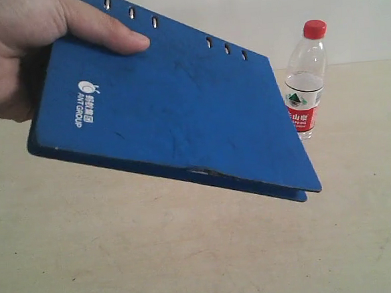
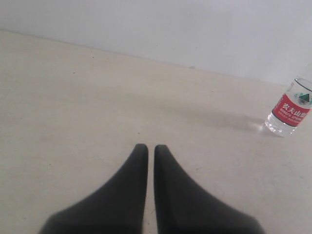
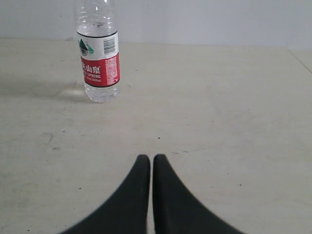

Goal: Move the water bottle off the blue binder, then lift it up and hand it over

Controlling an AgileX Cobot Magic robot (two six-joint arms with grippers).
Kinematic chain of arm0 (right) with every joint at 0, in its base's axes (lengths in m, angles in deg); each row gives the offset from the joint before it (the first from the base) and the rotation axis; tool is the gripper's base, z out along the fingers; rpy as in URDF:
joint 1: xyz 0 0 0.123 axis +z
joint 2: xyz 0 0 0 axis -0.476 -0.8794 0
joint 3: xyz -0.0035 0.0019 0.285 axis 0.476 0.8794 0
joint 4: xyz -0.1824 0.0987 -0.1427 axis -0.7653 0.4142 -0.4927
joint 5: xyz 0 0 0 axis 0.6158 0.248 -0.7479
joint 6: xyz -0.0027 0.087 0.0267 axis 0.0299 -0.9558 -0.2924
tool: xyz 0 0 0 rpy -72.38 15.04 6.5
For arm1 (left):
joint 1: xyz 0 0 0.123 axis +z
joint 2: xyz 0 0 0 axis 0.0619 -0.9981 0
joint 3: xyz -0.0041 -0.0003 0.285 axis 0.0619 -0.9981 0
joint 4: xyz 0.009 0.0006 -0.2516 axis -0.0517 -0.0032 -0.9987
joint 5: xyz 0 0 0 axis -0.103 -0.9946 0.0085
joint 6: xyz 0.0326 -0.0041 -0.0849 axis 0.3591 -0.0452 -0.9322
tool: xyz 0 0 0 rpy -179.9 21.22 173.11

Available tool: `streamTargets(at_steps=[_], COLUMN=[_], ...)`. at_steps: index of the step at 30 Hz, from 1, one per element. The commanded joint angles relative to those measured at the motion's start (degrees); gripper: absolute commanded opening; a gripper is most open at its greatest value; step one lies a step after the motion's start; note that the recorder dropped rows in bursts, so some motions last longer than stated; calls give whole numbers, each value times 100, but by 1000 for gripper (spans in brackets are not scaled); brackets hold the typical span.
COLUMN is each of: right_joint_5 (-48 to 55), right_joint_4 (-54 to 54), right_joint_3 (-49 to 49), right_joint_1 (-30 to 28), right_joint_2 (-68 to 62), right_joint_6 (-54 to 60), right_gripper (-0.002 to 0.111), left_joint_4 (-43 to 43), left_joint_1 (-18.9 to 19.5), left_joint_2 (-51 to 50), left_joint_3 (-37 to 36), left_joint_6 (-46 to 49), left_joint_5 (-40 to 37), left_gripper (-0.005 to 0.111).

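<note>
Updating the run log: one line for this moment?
flat deep-blue ring binder: tilted in person's hand; clear plastic red-capped bottle: upright on table; left gripper: shut; right gripper: shut

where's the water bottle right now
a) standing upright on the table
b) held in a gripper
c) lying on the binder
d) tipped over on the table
a: the water bottle stands upright, cap on top, on the table, while a hand holds the binder up in the air and no gripper holds anything.
</note>
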Motion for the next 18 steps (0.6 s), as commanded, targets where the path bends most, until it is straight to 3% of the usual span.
streamTargets(at_steps=[1, 13, 18], right_joint_5=[-37, -37, -37], right_joint_4=[2, 2, 2], right_joint_3=[0, 0, 0], right_joint_1=[-40, -40, -40], right_joint_2=[12, 12, 12], right_joint_6=[8, -4, 6], right_gripper=[0, 0, 0], left_joint_4=[-7, -7, 98], left_joint_1=[-32, -32, 52], left_joint_2=[31, 31, 1043], left_joint_3=[-15, -15, -15], left_joint_6=[-48, -48, 266], left_joint_5=[-47, -47, 459], left_gripper=[5, 5, 5])
